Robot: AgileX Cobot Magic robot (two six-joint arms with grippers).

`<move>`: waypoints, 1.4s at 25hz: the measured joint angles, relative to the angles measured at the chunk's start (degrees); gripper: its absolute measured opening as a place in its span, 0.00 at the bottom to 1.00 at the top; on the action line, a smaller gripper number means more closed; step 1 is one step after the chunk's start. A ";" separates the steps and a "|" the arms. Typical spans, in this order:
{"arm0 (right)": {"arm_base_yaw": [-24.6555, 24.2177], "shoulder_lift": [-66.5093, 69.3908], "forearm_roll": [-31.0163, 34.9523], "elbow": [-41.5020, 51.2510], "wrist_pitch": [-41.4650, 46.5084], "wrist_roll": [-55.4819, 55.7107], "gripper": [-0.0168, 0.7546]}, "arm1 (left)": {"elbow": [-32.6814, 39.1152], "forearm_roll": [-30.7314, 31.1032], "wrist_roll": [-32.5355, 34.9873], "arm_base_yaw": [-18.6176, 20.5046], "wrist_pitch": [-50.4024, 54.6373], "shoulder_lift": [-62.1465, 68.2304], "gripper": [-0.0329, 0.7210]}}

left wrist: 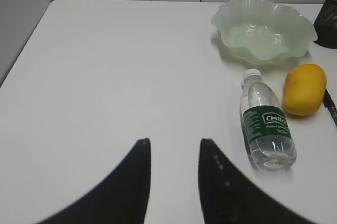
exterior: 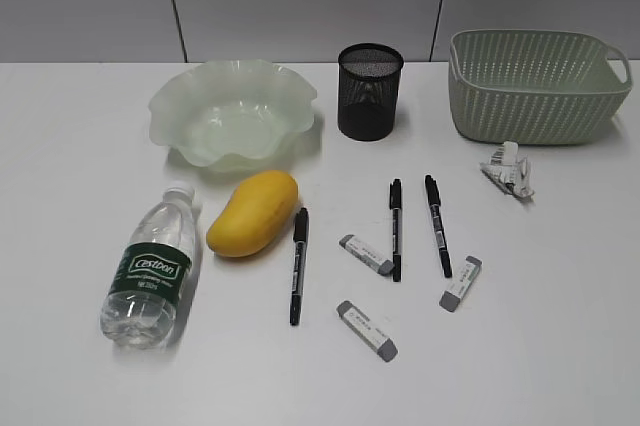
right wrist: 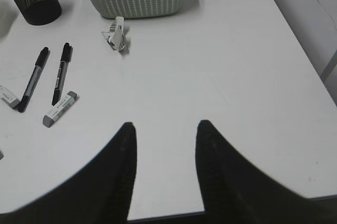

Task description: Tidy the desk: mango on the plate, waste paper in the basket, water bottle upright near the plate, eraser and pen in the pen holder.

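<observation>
White and plain, the desk [exterior: 560,366] carries every item still unsorted, so no step is judged begun. The mango [exterior: 253,213] lies just in front of the empty plate [exterior: 232,111]; the water bottle [exterior: 150,268] lies on its side close beside the mango. The waste paper [exterior: 508,170] sits on the desk near the basket [exterior: 535,84], outside it. Three pens [exterior: 395,228] and three erasers [exterior: 366,254] lie scattered in front of the pen holder [exterior: 369,90], which appears empty. The left gripper [left wrist: 174,153] and right gripper [right wrist: 163,137] both hover over bare desk, jaws spread and holding nothing. A first move likely calls for the left gripper to reach right toward mango or bottle.
</observation>
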 joint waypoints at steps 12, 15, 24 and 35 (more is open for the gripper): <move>0.00 0.00 0.00 0.00 0.00 0.00 0.43 | 0.00 0.00 0.00 0.00 0.00 0.00 0.35; 0.00 0.00 0.00 0.00 0.00 0.00 0.43 | 0.00 0.00 0.00 0.00 0.00 0.00 0.35; 0.00 0.00 0.00 0.00 0.00 0.00 0.43 | 0.00 -1.14 0.36 0.00 -0.19 0.17 0.35; 0.00 0.00 0.00 0.00 0.00 0.00 0.43 | -7.51 -28.30 33.38 -2.67 -30.75 52.54 0.62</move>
